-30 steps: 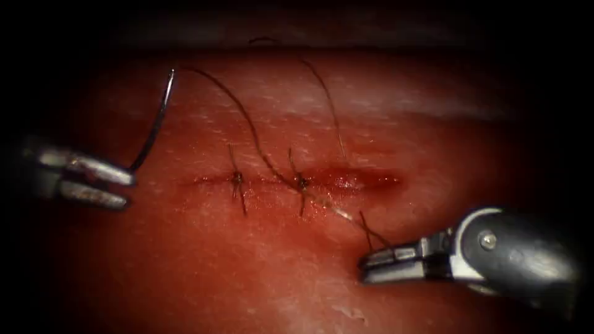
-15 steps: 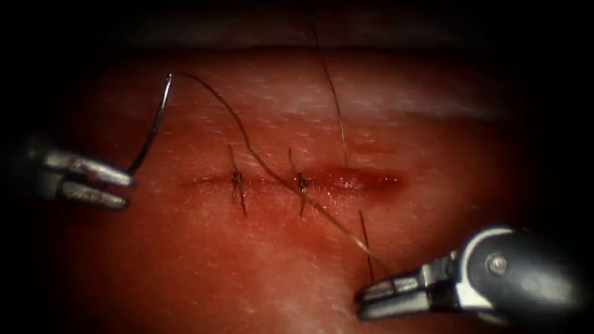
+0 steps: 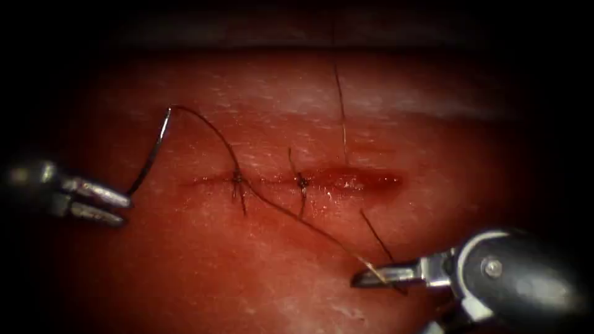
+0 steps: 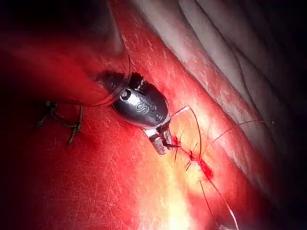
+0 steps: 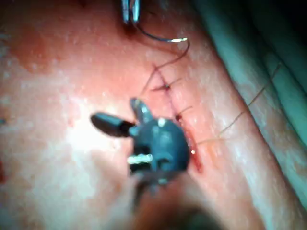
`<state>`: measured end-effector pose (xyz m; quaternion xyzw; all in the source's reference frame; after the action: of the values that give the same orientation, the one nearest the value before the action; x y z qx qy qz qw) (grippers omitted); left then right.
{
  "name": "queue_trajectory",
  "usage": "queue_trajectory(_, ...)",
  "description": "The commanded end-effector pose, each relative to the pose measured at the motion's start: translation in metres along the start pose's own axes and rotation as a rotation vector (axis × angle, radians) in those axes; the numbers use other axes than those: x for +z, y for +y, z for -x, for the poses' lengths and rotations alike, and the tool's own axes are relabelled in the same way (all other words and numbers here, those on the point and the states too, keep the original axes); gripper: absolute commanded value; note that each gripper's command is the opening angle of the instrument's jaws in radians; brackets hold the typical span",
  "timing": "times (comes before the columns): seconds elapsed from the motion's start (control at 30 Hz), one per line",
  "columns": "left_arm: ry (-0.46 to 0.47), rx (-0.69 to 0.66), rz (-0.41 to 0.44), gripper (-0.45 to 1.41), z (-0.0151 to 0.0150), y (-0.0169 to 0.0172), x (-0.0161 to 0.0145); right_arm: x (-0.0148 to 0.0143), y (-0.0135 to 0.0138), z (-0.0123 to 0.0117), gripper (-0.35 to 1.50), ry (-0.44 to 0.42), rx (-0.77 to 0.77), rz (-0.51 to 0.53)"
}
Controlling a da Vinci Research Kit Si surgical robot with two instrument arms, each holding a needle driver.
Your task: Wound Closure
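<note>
The tissue (image 3: 185, 272) bears a level cut (image 3: 352, 180) with two knotted stitches (image 3: 301, 181) and red fluid at its right, unclosed part. Off the cut's left end, my left tool (image 3: 127, 209) is shut on the curved needle (image 3: 150, 158) near its point. The needle stands free above the tissue, its tail uppermost. From that tail the thread (image 3: 291, 216) runs across the left stitch down to my right tool (image 3: 390, 300), below the cut at the right. In the right wrist view its jaws (image 5: 114, 111) are spread wide and hold nothing; the thread lies beside one jaw.
A second strand of thread (image 3: 341, 111) rises from the tissue just above the cut's unclosed part towards the back. A short thread end (image 3: 376, 235) sticks up near the right tool. Pale folded cloth (image 4: 230, 52) borders the tissue's far side.
The right tool, shut on the thread until half a second ago, has spread its jaws and let it go. The left tool has lowered the needle, and the thread has sagged across the left stitch.
</note>
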<state>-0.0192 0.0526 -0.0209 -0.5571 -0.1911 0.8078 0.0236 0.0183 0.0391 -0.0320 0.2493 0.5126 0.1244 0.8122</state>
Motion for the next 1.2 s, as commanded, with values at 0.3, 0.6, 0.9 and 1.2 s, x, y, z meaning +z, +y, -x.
queue_trajectory(0.3,0.0,-0.012,-0.017,-0.35,0.0019,-0.0012,-0.0028,-0.0009,0.0048,0.0033,1.48,-0.012,-0.124,0.285)
queue_trajectory(0.6,-0.002,-0.015,-0.027,-0.35,0.0019,-0.0012,-0.0029,0.0026,0.0071,0.0072,1.36,-0.003,-0.092,0.29)
queue_trajectory(0.9,-0.003,-0.018,-0.035,-0.35,0.0017,-0.0011,-0.0023,0.0014,0.0051,0.0054,-0.35,-0.02,0.041,0.096)
queue_trajectory(1.2,-0.003,-0.018,-0.028,-0.35,0.0017,-0.0009,-0.0021,0.0003,0.0037,0.0034,-0.35,-0.028,0.064,0.078)
